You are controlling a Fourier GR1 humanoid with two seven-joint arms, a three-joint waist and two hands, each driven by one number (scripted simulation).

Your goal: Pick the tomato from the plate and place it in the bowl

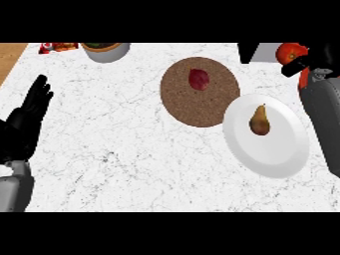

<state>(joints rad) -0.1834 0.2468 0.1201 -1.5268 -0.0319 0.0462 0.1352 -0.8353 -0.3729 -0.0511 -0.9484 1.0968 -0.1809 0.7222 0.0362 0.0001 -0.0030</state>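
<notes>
Tomato (291, 51) at the far right, near the back of the counter (128, 139), bright red with a dark stem spot, off both plates. Likely light, round and smooth-skinned, so somewhat slippery; soft enough to bruise or split under a hard squeeze. Best taken round the middle, thumb against fingers, stem end left alone.

Taken much that way, by the look of it: right hand (327, 56) curled about the right and lower sides of the tomato, a dark fingertip just under it, the left side of the fruit bare. Nothing else touched by that hand, as far as can be seen.

Just below, under the wrist, a patch of red, probably the bowl (305, 82), mostly hidden by the forearm. Hard to say if directly beneath the tomato or only beside it. For the release, better to go low and open gently, to keep so round a fruit from bouncing or rolling out.

Further out: white plate (275, 154) with a pear (258, 121), close beside the right forearm. At its upper left, edges meeting or overlapping, brown plate (194, 107) with a dark red fruit (199, 78), kind unclear. At the back left, grey pot (106, 52) and red packet (58, 47), well apart from the work.

Left hand (21, 124) at the left edge, open, fingers straight and up, resting, holding nothing.
</notes>
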